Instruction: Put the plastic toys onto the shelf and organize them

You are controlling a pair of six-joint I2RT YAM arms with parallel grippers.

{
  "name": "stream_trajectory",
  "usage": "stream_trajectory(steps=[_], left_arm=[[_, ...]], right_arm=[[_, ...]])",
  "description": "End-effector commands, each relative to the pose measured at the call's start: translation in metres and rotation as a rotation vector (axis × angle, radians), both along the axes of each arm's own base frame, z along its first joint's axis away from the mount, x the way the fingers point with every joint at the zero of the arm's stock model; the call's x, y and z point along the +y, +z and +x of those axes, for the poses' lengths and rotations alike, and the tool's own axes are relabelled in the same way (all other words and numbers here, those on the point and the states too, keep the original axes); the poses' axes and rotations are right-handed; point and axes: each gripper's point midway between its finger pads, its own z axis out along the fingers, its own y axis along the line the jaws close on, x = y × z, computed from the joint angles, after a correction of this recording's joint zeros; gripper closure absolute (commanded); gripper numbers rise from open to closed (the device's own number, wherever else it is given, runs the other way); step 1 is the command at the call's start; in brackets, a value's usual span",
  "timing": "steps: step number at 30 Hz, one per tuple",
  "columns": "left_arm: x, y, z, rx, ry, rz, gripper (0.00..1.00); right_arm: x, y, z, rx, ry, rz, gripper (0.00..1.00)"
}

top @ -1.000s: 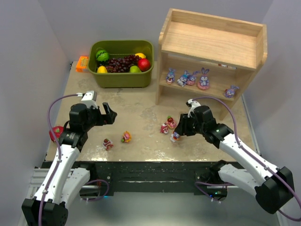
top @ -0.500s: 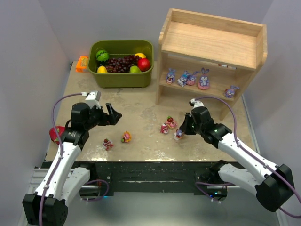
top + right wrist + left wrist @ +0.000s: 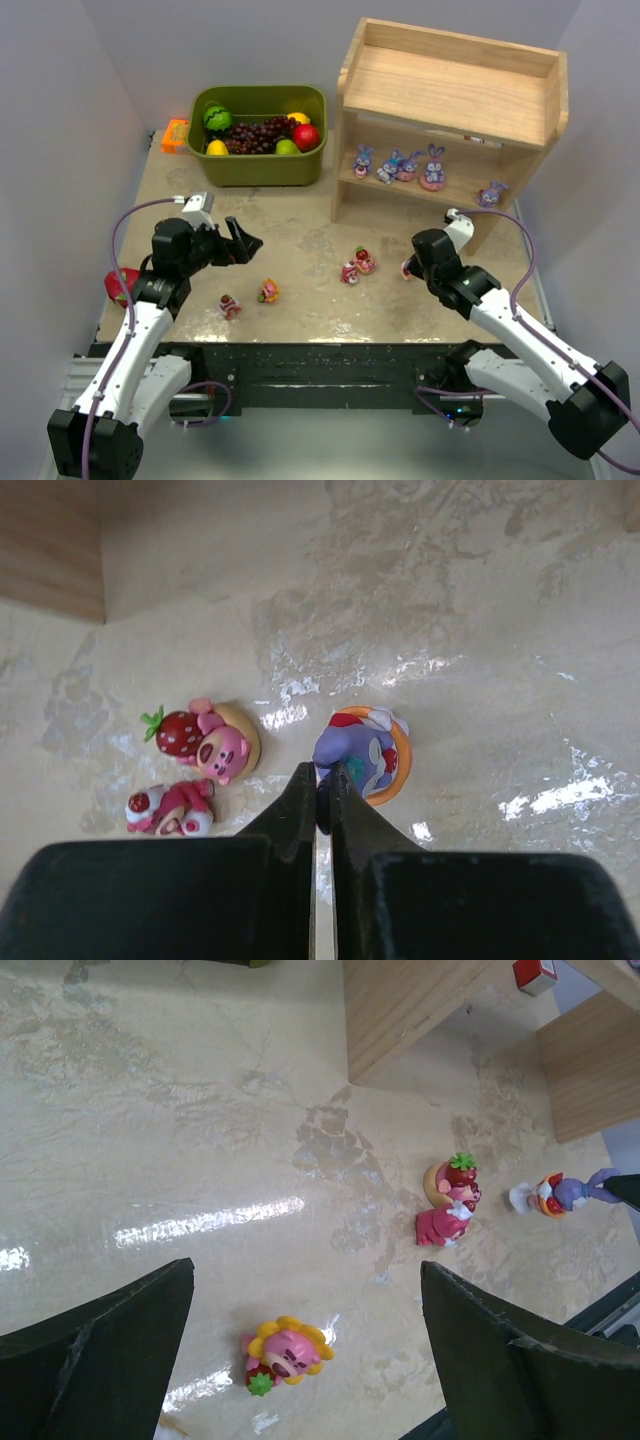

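Observation:
My right gripper (image 3: 411, 266) (image 3: 323, 783) is shut on the ear of a blue-purple bunny (image 3: 364, 750) with an orange-rimmed base, just above the table in front of the shelf (image 3: 450, 95). Two pink bears (image 3: 357, 266) (image 3: 205, 742) lie to its left. My left gripper (image 3: 245, 241) (image 3: 305, 1360) hangs open above a yellow-petalled flower bear (image 3: 268, 291) (image 3: 286, 1351), apart from it. Another small bear (image 3: 229, 305) lies further left. Several bunnies (image 3: 407, 166) stand on the shelf's lower tier; its top tier is bare.
An olive-green bin (image 3: 305, 168) of fake fruit stands at the back left, with an orange item (image 3: 175, 135) beside it. A red fruit (image 3: 118, 285) lies at the table's left edge behind my left arm. The shelf's left side board (image 3: 410, 1010) reaches the table.
My right gripper has shut on the bunny and carried it to the right, away from the two pink bears. My left gripper has drifted slightly right.

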Motion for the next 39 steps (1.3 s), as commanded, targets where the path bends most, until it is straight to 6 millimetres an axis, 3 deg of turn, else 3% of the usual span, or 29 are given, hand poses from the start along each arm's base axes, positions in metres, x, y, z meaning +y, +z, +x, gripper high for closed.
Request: stream_trajectory(steps=[1, 7, 10, 11, 12, 15, 19, 22, 26, 32, 39], left_arm=[[-0.002, 0.008, 0.003, -0.036, 0.005, -0.021, 0.0], [0.0, 0.006, 0.004, -0.031, 0.017, -0.016, 0.01], [0.003, 0.005, 0.005, -0.031, 0.028, 0.001, 0.0], [0.004, 0.005, 0.006, -0.031, 0.033, 0.004, 0.0], [0.004, 0.005, 0.006, -0.029, 0.033, 0.004, 0.01], [0.004, 0.005, 0.006, -0.028, 0.035, 0.006, 0.01], [0.004, 0.004, 0.005, -0.026, 0.035, 0.009, 0.0], [0.005, 0.003, 0.004, -0.025, 0.034, 0.011, 0.0], [0.005, 0.005, 0.004, -0.028, 0.034, 0.01, 0.0], [0.005, 0.004, 0.003, -0.03, 0.029, 0.014, 0.01], [0.004, 0.005, 0.003, -0.035, 0.025, 0.015, 0.0]], right_arm=[[-0.006, 0.005, 0.018, -0.093, -0.199, 0.109, 1.0], [0.0, -0.011, 0.02, -0.093, -0.239, 0.191, 1.0], [0.001, -0.015, 0.018, -0.077, -0.232, 0.191, 0.86], [0.002, -0.016, 0.017, -0.074, -0.227, 0.193, 0.76], [0.002, -0.016, 0.016, -0.072, -0.22, 0.188, 0.59], [0.004, -0.01, 0.014, -0.08, -0.177, 0.182, 0.33], [0.003, 0.003, 0.009, -0.078, -0.117, 0.14, 0.19], [0.003, 0.015, 0.008, -0.1, -0.053, 0.101, 0.18], [0.006, 0.015, 0.008, -0.075, 0.053, 0.004, 0.16], [0.012, -0.014, 0.012, 0.022, 0.132, -0.095, 0.13], [0.011, -0.018, 0.01, -0.064, 0.193, -0.112, 0.15]])
